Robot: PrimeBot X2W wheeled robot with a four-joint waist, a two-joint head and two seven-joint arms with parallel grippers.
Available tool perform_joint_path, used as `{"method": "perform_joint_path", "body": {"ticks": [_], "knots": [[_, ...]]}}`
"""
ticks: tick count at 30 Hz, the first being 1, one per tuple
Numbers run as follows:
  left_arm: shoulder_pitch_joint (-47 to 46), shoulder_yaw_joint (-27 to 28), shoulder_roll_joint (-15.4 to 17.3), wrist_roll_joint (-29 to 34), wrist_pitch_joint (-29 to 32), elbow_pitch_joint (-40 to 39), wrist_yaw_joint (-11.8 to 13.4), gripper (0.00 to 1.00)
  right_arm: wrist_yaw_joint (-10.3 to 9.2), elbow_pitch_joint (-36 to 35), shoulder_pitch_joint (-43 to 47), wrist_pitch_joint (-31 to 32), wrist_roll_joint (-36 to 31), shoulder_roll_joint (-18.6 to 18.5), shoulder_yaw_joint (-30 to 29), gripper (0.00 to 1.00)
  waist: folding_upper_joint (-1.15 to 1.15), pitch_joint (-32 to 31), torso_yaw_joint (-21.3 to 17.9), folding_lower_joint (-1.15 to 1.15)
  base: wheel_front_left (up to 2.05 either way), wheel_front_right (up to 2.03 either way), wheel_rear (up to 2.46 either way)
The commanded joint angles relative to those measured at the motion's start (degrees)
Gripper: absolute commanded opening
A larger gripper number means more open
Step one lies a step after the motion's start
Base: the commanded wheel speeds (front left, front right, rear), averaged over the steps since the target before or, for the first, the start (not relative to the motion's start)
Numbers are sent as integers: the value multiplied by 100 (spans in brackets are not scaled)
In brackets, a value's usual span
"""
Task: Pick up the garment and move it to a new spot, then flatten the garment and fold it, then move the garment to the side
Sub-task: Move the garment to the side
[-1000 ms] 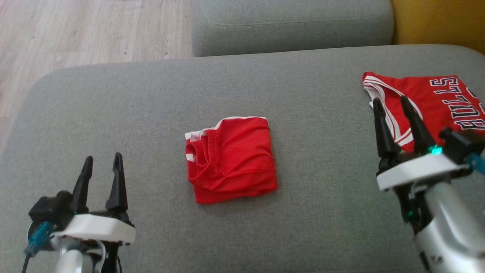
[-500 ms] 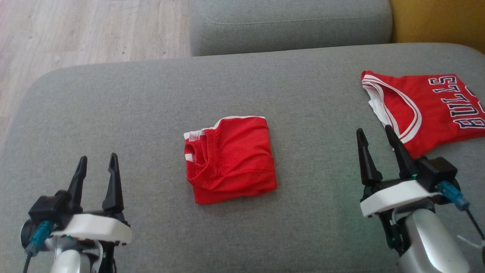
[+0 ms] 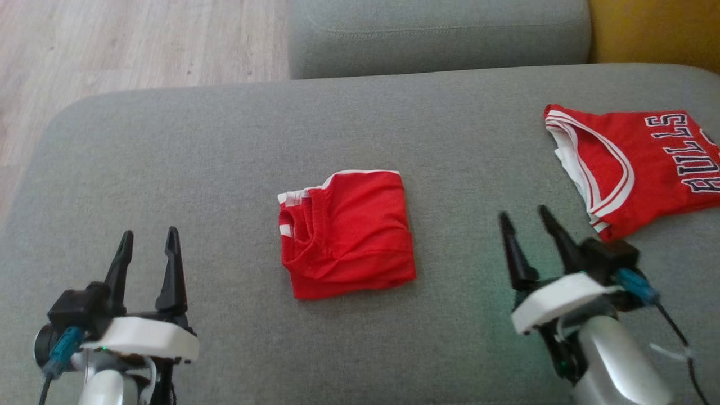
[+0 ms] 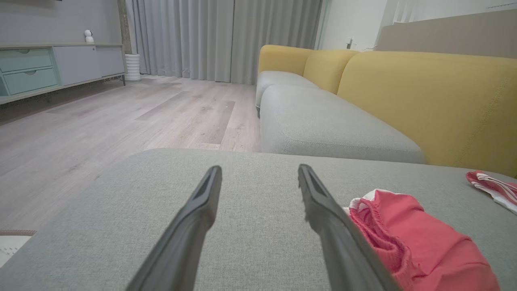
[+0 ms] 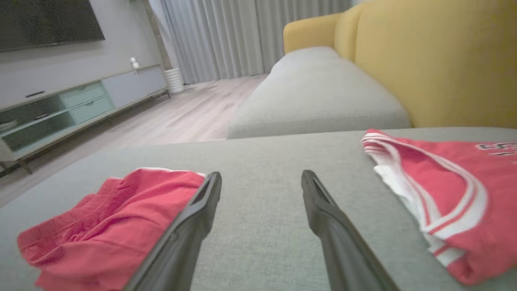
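Right gripper (image 3: 523, 212) has drawn back from the jersey (image 3: 630, 163), now just short of it and to its left, fingers spread, empty, leaning leftward; left gripper (image 3: 150, 232) likewise spread.

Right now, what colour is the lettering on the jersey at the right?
Dark lettering, black or navy, outlined white, on the red jersey; clearest in the head view.

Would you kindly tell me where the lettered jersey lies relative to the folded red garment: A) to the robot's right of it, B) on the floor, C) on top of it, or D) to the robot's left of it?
A: the jersey lies at the right end of the cushion, apart from the folded garment in the middle.
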Motion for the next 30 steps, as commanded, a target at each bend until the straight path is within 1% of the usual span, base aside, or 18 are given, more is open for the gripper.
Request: {"method": "perform_joint_path", "body": {"ticks": [1,7,10,17,21,24,27,30], "knots": [[-302,154,54,44,-70,-191,-14,100,-4,-112,-452,110,118,31,274,100,0,49,51,0,0,0,0],[-439,82,13,-41,-70,-175,-45,100,-4,296,-1158,919,749,79,896,100,0,225,362,0,0,0,0],[-499,39,-10,-98,-70,-130,-61,100,-4,663,-1492,1374,1030,98,1069,100,0,293,565,0,0,0,0],[-552,20,-46,-155,-70,-33,-74,100,-4,1621,-2059,2598,1722,200,1155,100,0,414,954,0,0,0,0],[-559,15,-61,-165,-70,-11,-81,100,-4,2061,-2293,3346,2111,264,1129,100,0,446,1083,0,0,0,0],[-576,8,-69,-169,-70,10,-86,100,-4,2223,-2391,3832,2497,309,1108,100,0,467,1142,0,0,0,0],[-596,2,-76,-178,-70,26,-93,100,-4,2392,-2429,4188,2778,331,1116,100,0,490,1186,0,0,0,0],[-614,-5,-81,-179,-70,41,-98,100,-4,2626,-2502,4221,2766,338,1122,100,0,513,1209,0,0,0,0]]}}
